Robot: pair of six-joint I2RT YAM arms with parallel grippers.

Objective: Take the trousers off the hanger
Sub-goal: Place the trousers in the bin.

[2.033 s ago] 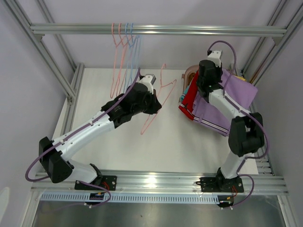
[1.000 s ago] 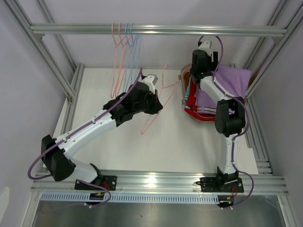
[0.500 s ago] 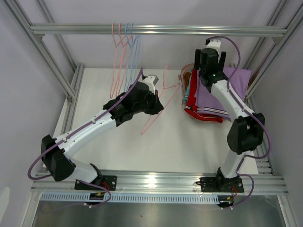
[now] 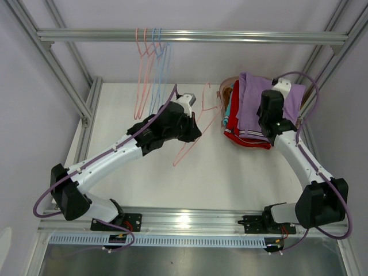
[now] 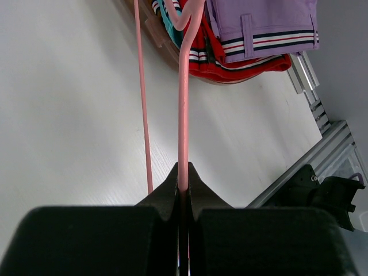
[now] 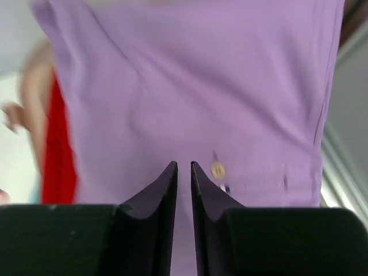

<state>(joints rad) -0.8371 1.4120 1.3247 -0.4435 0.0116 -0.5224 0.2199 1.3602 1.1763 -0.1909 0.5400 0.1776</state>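
- The left gripper (image 5: 183,172) is clenched on one wire of a pink hanger (image 5: 183,98), which is held tilted over the surface (image 4: 126,115); no cloth is seen on it
- From these jaws the hanger's hook is pointed toward 1 o'clock, close to the rim of a pinkish translucent tub (image 4: 221,92)
- The lavender trousers (image 4: 248,106) are found at 2 o'clock on the surface, draped on top of the pile in the tub
- The red trousers (image 4: 233,125) are seen beneath them, and a strip of the teal trousers (image 5: 167,17) shows at the pile's 9 o'clock edge
- The right gripper (image 6: 183,167) is poised just above the lavender cloth; its jaws are drawn almost together with only a slit between, and no cloth is seen pinched
- The stripped hanger is judged to be kept gripped so that it can be set aside or rehung
- Other wire hangers (image 4: 150,63) are hung bare from the rail (image 4: 230,37) at 11 o'clock, so the removal is judged largely complete
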